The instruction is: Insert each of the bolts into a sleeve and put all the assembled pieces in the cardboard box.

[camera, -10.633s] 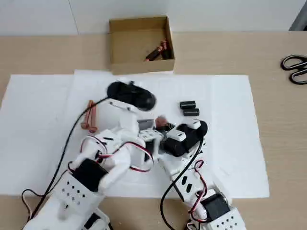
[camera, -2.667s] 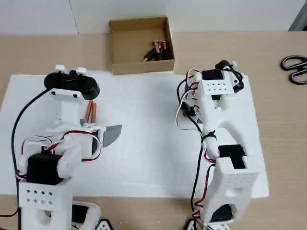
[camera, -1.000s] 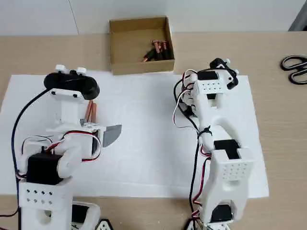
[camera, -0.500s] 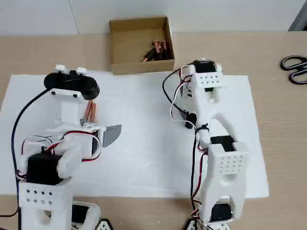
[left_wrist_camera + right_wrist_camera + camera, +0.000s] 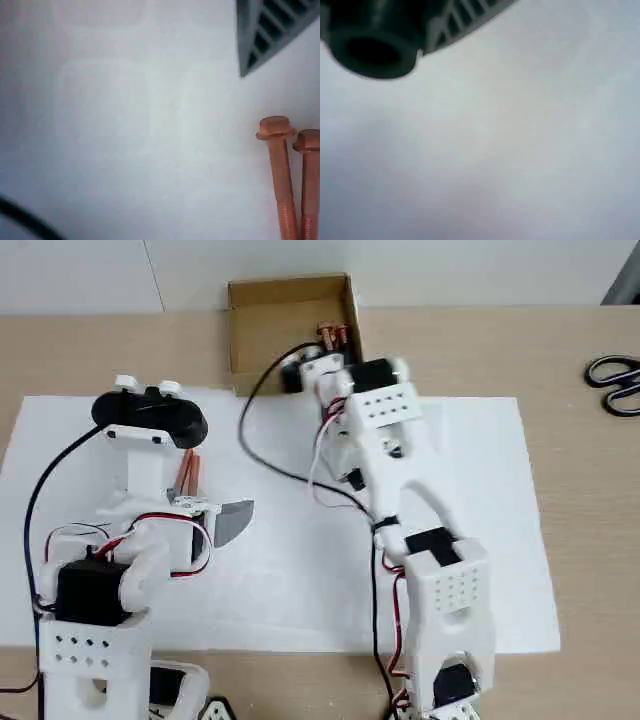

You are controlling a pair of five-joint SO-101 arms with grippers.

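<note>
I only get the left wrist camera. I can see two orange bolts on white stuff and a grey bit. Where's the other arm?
Observer: The right arm is stretched out across the table, with its end by the front wall of the cardboard box.
Operator: Is it carrying something?
Observer: Yes, the right tool has a black sleeve in it.
Operator: Is there stuff in the box already?
Observer: Yes, some copper bolts lie in its near right corner. The arm partly hides them, so I can't count them.
</note>
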